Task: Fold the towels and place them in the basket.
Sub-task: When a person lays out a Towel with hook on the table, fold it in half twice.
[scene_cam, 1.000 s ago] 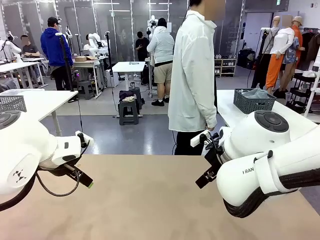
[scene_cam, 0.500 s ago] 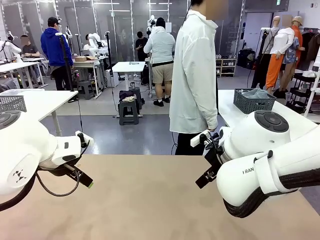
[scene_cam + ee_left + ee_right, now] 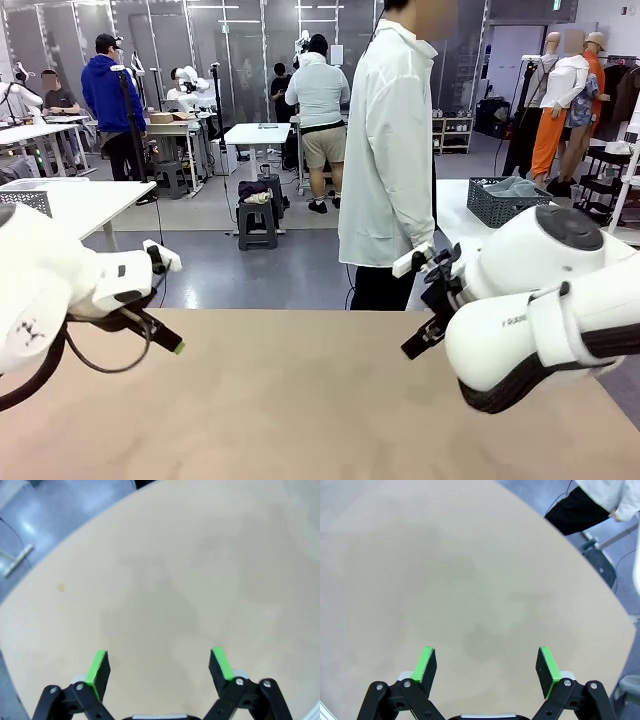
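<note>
Left hand [image 3: 160,664] and right hand [image 3: 485,662] are raised slightly higher above the table [image 3: 300,410], both wide, empty; folding is judged unstarted.

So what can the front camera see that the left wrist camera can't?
Front view: a person in a long white coat standing at the table's far side, a dark grey basket on another table behind, and the robot's right hand. Left wrist view: a close look between the left hand's green pads, wide open, plus a small brown spot on the tabletop. Both: the tan table and the left hand.
</note>
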